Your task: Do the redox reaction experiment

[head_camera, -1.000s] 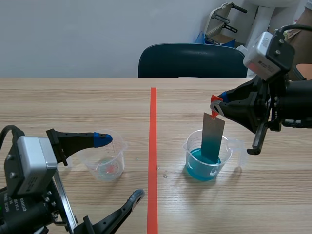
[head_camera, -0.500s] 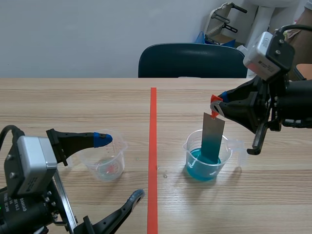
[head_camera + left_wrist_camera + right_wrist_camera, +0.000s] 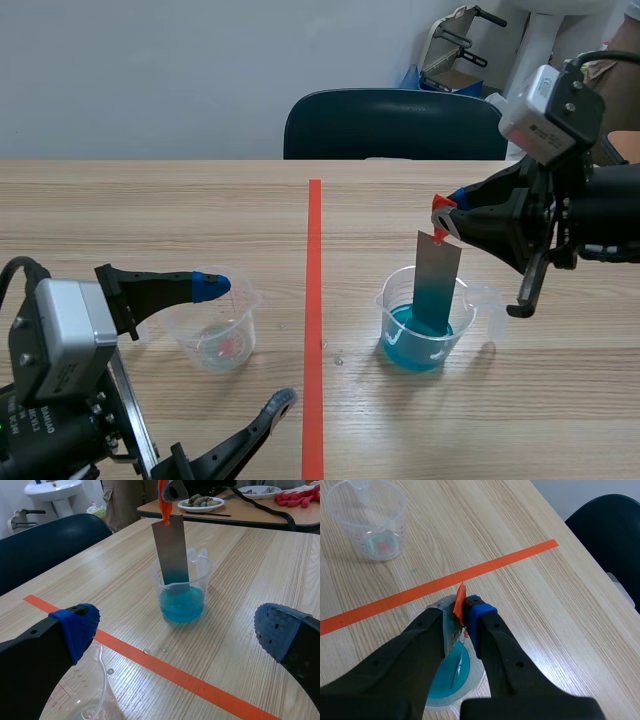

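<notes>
A grey metal strip [image 3: 437,277] with an orange tab [image 3: 441,208] at its top hangs upright, its lower end dipped in blue liquid in a clear beaker [image 3: 419,335] right of the red line. My right gripper [image 3: 449,213] is shut on the tab; the right wrist view shows the orange tab [image 3: 459,605] pinched between the pads above the beaker [image 3: 451,672]. The strip [image 3: 171,553] and beaker [image 3: 182,599] also show ahead of my left gripper. My left gripper [image 3: 245,350] is open beside a second clear beaker [image 3: 213,333], one fingertip [image 3: 210,285] over its rim.
A red tape line [image 3: 313,320] runs down the table's middle. A dark blue chair [image 3: 392,125] stands behind the far edge. A few droplets [image 3: 155,651] lie by the tape. Another table with a plate [image 3: 202,503] and red gloves [image 3: 296,495] stands beyond.
</notes>
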Robot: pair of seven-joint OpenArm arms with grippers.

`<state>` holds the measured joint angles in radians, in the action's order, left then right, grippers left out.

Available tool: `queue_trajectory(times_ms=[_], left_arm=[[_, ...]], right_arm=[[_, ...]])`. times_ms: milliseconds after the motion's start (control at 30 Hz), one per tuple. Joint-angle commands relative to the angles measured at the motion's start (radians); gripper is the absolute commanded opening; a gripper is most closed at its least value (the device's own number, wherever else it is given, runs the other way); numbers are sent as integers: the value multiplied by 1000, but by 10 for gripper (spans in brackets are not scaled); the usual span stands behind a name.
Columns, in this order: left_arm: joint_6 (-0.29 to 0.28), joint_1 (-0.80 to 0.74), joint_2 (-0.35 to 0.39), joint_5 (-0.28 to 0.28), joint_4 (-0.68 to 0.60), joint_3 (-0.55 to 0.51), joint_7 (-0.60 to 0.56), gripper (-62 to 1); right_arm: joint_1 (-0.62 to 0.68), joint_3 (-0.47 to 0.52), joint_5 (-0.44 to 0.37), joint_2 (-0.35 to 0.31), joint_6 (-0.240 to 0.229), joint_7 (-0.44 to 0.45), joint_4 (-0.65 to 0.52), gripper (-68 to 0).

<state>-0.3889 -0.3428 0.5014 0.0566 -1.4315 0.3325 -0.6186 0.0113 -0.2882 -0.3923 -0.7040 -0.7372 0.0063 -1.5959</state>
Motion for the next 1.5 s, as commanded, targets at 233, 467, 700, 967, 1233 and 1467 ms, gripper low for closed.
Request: queue_trajectory(times_ms=[233,467,700,967,1233,1467], left_arm=[[2,3,-2,-7,-17,-4,-13,14],[2,3,-2,-7,-17,-4,-13,14],[2,3,-2,-7,-17,-4,-13,14],[3,3,-2,-7,-17,-4,-13,14],[3,3,-2,-7,-17,-4,-13,14],[3,3,-2,-7,-17,-4,-13,14]], right_arm=[[-5,-3,-4,-13,-8,-14,3,-669],[-5,-3,-4,-13,-8,-14,0,-669],[-6,-3,-5,-17,-8,-14,-24,-669],[-5,10,-50,-25,-8,-54,-95,-669],[-5,14,-199,-80,-8,-161,-201,-669],[-6,16,-335,-167,-8,-262,-294,-669]])
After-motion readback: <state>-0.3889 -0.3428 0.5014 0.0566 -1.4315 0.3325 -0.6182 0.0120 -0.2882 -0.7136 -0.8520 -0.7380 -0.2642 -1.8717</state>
